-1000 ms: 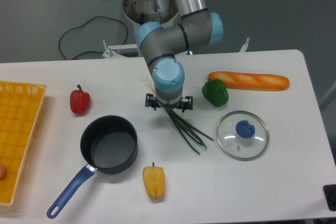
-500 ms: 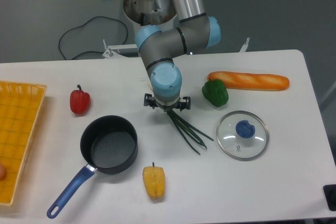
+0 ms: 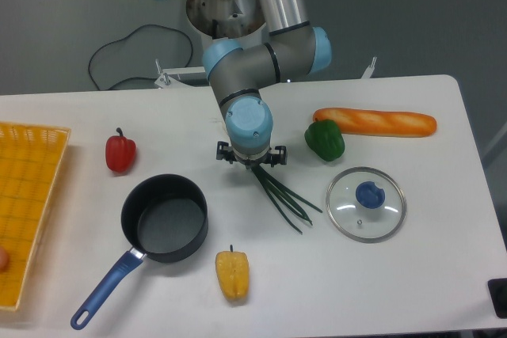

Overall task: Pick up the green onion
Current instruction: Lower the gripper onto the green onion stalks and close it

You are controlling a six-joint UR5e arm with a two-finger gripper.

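The green onion [image 3: 285, 198] lies on the white table, its dark green leaves fanning toward the lower right. Its pale end runs up under the arm's wrist and is hidden there. My gripper [image 3: 251, 164] points straight down over the onion's upper part, seen from above. The fingers show on either side below the blue wrist cap, spread wide open, with the stalk running out from between them.
A green bell pepper [image 3: 325, 140] and a baguette [image 3: 375, 122] lie to the right. A glass lid [image 3: 365, 203] sits at lower right. A black pot [image 3: 164, 218] with blue handle, a yellow pepper [image 3: 232, 274], a red pepper [image 3: 120, 153] and a yellow basket [image 3: 28, 195] are to the left.
The wrist and gripper have barely moved. The onion's leaves have not moved.
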